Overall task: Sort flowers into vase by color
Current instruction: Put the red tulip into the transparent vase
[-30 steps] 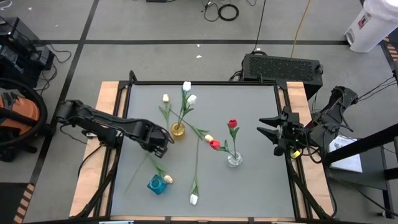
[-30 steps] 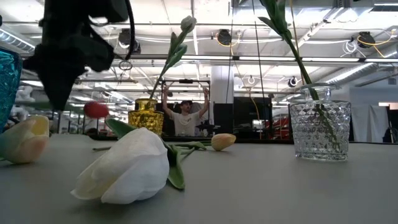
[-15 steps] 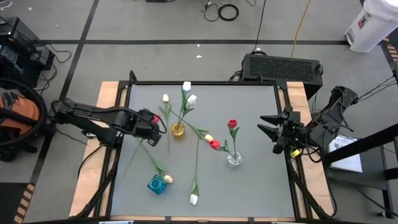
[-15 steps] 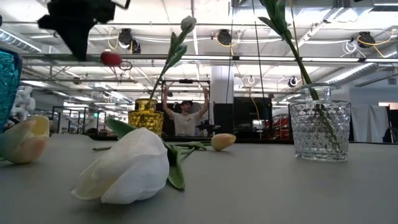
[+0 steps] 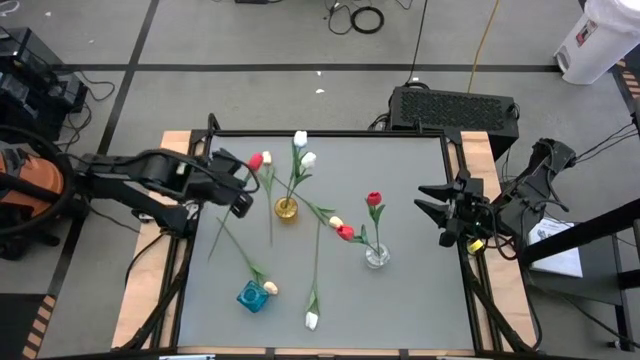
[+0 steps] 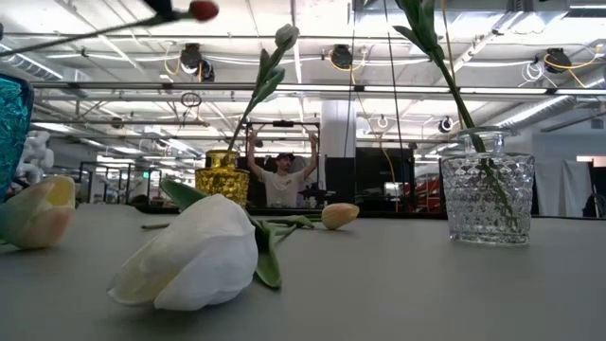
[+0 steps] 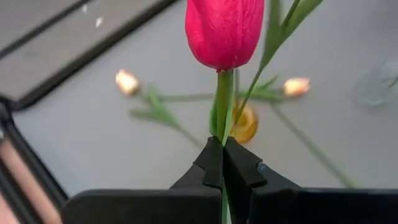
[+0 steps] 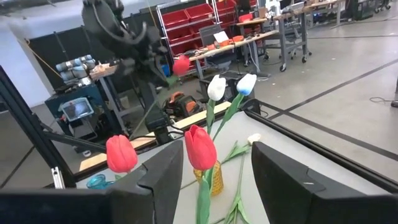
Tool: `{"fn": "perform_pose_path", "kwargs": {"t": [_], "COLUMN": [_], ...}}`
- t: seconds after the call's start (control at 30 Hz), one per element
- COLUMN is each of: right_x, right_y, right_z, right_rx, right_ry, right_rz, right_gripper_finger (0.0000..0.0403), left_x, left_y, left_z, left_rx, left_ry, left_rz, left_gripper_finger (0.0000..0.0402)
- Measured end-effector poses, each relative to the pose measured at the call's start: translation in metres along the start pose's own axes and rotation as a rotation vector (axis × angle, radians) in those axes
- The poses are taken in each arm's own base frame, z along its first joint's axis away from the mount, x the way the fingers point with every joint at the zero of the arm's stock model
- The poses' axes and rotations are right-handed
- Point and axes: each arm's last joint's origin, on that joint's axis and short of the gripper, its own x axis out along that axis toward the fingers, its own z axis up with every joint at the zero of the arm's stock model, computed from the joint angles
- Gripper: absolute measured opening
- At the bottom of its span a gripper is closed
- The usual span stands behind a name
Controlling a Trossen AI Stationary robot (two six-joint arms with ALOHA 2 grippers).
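jaws of the left gripper [image 5: 243, 186] clenched on the green stem of a red tulip [image 5: 256, 160], lifted above the left side of the bench [image 5: 420, 290]; in the left wrist view, stem pinched just under the red head [image 7: 225, 31], the two dark fingers [image 7: 239, 165] meeting around it, stem trailing down and away from the head toward the bench's left edge. jaws of the right gripper [image 5: 432, 204] spread apart, holding nothing, parked at the right edge of the bench, well apart from the flowers. near mid-bench, a gold vase [image 5: 287, 209] with two white tulips [image 5: 300, 139] standing in it. right of that, a clear glass vase [image 5: 376, 256] carrying one upright red tulip [image 5: 374, 199] and another leaning left, with a pale yellow head [image 5: 335, 221] lying just beside it on the bench. toward the front left, a blue vase [image 5: 252, 296] with a pale yellow tulip [image 5: 270, 288] touching or just beside it; cannot tell whether inside. a white tulip [image 5: 312, 320] flat on the bench near the front edge, stem running back toward the gold vase. another pale yellow tulip [image 5: 266, 158] lying behind the gold vase, close to the lifted red head. in the low view, beyond the bench, a person [image 6: 281, 180] with both arms raised.
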Motion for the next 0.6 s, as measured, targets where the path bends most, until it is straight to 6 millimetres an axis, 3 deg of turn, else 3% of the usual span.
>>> {"fn": "perform_pose_path", "kwargs": {"t": [0.37, 0.6], "right_x": [0.0, 0.002], "right_y": [0.002, 0.004], "right_z": [0.005, 0.02], "right_rx": [0.057, 0.159], "right_ry": [-0.027, -0.086], "right_rz": [0.013, 0.019], "right_gripper_finger": [0.0183, 0.0183], "left_x": [-0.064, -0.091], "left_y": [0.001, -0.008], "left_z": [0.046, 0.071], "left_rx": [0.1, 0.146], "left_ry": [-0.372, -0.626], "left_rz": [-0.2, -0.332], "left_gripper_finger": [0.0001, 0.0001]}}
